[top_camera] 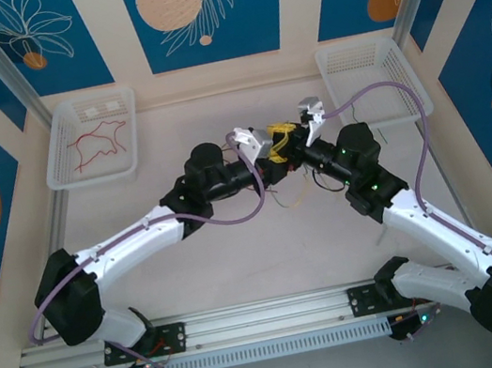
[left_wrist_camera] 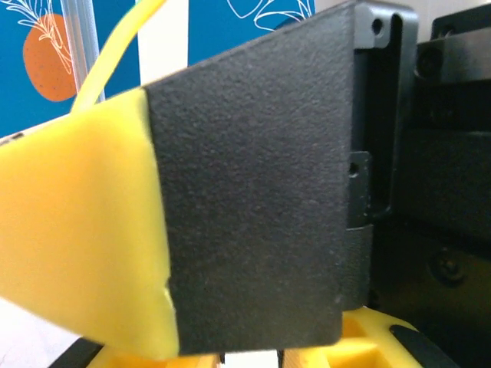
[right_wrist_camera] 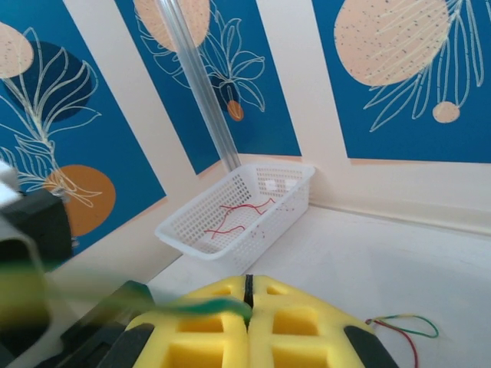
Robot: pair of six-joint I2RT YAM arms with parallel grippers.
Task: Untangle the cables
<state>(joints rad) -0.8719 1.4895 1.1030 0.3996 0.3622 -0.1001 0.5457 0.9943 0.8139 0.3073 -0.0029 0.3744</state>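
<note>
Both grippers meet tip to tip above the middle of the table. My right gripper [top_camera: 292, 150] [right_wrist_camera: 247, 297] is shut on a green cable [right_wrist_camera: 192, 305] that runs off to the left from between its yellow pads. My left gripper [top_camera: 275, 141] is right against it. The right gripper's black and yellow finger [left_wrist_camera: 253, 192] hides the left fingertips, but a narrow gap shows between the left fingers [left_wrist_camera: 368, 337]. A yellow-green cable [left_wrist_camera: 115, 54] rises past them. A green and red cable loop [right_wrist_camera: 403, 326] lies on the table, with thin strands [top_camera: 291, 197] below the grippers. Red cables [top_camera: 95, 139] [right_wrist_camera: 234, 215] lie in the left basket.
A white basket [top_camera: 58, 169] [right_wrist_camera: 192, 238] stands at the back left and another white basket [top_camera: 404, 108] at the back right. Purple arm cables [top_camera: 421, 148] loop beside each arm. Walls close off the back and both sides.
</note>
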